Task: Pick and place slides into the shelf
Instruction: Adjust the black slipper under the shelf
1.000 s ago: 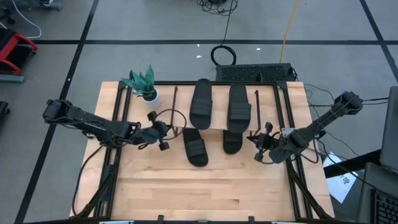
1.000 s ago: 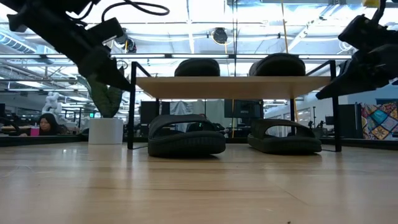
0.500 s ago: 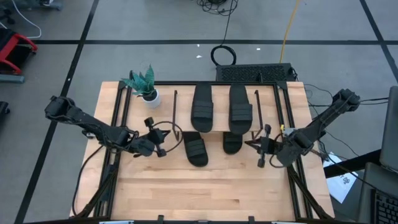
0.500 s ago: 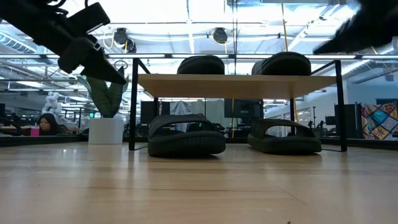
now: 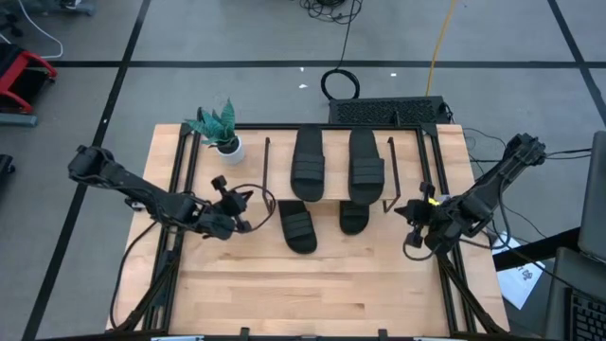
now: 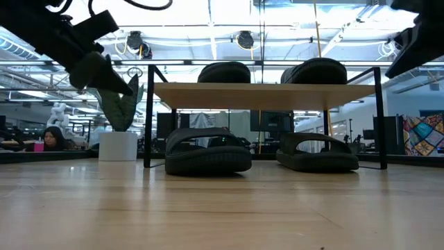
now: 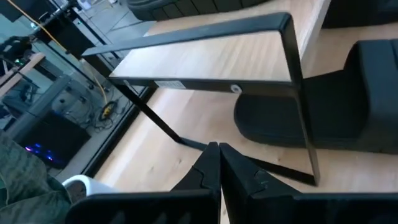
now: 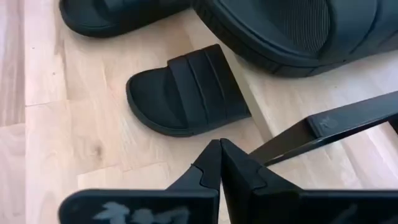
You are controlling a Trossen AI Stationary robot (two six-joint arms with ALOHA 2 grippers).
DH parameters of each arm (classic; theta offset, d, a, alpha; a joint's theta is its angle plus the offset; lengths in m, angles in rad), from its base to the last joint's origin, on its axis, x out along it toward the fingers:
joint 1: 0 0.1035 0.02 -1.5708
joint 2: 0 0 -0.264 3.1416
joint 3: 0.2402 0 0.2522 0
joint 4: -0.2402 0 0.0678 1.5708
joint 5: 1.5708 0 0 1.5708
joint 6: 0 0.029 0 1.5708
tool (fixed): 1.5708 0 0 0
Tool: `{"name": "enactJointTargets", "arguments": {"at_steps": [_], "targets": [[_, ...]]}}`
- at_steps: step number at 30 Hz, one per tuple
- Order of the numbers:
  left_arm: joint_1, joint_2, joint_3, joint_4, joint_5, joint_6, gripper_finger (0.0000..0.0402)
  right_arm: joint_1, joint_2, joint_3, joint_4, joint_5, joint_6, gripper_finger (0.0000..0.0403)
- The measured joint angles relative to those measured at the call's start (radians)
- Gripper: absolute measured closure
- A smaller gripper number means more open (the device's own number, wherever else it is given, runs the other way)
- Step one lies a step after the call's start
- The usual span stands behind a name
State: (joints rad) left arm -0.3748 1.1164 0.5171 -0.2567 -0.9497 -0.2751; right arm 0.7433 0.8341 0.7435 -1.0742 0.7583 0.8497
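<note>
We saw all four slides (image 5: 308,161) in the shelf (image 6: 262,94), two on its board, two beneath. The left gripper (image 5: 244,224) at nine o'clock and right gripper (image 5: 414,225) at three o'clock were pinched closed, empty. We judged only withdrawal remained.

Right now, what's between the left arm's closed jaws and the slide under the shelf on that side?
In the left wrist view, the shelf's black wire leg stands between the left gripper and the slide; otherwise only bare table.
</note>
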Motion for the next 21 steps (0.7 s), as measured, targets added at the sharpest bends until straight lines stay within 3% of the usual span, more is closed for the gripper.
{"name": "enactJointTargets", "arguments": {"at_steps": [7,9,15,21], "targets": [[0.000,-0.056,0.000,-0.001,0.003,0.002,0.0401,0.000,-0.001,-0.008,-0.036,0.000,0.015,0.0403],[-0.004,-0.071,0.000,0.000,0.051,-0.007,0.0401,0.000,-0.002,-0.008,-0.003,-0.002,0.013,0.0403],[-0.091,-0.034,0.000,0.089,0.300,-0.034,0.0401,0.011,0.017,-0.008,0.258,-0.002,-0.194,0.0403],[-0.193,0.132,0.000,0.378,0.317,0.011,0.0401,0.010,0.055,-0.008,0.484,0.026,-0.441,0.0403]]}}
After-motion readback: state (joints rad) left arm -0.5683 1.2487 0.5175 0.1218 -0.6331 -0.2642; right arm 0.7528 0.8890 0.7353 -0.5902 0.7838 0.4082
